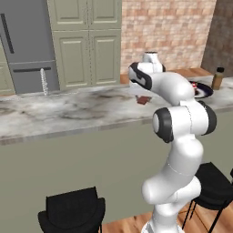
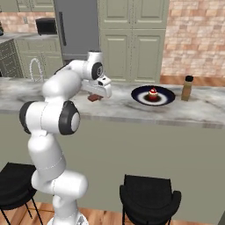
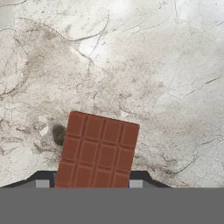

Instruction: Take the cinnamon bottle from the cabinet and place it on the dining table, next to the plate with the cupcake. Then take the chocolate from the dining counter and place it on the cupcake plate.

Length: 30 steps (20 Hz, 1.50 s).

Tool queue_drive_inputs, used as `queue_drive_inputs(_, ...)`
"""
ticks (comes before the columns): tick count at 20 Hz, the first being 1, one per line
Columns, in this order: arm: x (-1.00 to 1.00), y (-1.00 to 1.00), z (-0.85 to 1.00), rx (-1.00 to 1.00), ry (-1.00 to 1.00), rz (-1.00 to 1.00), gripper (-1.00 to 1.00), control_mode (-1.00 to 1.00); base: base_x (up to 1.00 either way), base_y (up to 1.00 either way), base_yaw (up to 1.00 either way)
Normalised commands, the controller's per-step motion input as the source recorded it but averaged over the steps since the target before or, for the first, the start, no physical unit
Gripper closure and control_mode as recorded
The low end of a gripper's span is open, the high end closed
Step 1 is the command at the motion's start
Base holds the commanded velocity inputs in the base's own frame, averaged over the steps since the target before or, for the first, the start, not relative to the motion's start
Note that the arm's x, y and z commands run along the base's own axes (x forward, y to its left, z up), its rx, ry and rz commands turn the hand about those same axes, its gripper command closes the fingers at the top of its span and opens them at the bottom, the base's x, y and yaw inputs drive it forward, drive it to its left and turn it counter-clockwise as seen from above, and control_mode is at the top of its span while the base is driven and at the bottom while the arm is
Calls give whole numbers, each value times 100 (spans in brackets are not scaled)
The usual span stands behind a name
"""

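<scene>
My claw (image 3: 89, 183) is over the chocolate (image 3: 98, 150), a finger on each side of the bar; can't tell if I'm clamped on it or if it's off the marble counter (image 3: 166, 78). Cinnamon bottle (image 2: 187, 88) stands upright just beside the plate (image 2: 163, 99) with the cupcake (image 2: 152, 93), well right of the bar.

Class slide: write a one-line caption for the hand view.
Chocolate bar lying flat on the marble counter, seen from directly above between the jaws.
</scene>
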Motion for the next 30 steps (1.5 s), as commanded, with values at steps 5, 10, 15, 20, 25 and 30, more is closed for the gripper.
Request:
queue_drive_inputs(5,5,-49,32,7,0,0,100,-100,0,0,0)
queue_drive_inputs(10,16,-41,61,12,1,0,100,-100,0,0,0)
queue_drive_inputs(15,22,-24,46,4,1,0,100,-100,0,0,0)
queue_drive_inputs(20,15,-32,17,0,0,7,100,-100,0,0,0)
queue_drive_inputs(25,12,-38,-1,-7,2,16,100,-100,0,0,0)
queue_drive_inputs(30,2,-37,-11,-5,0,18,100,-100,0,0,0)
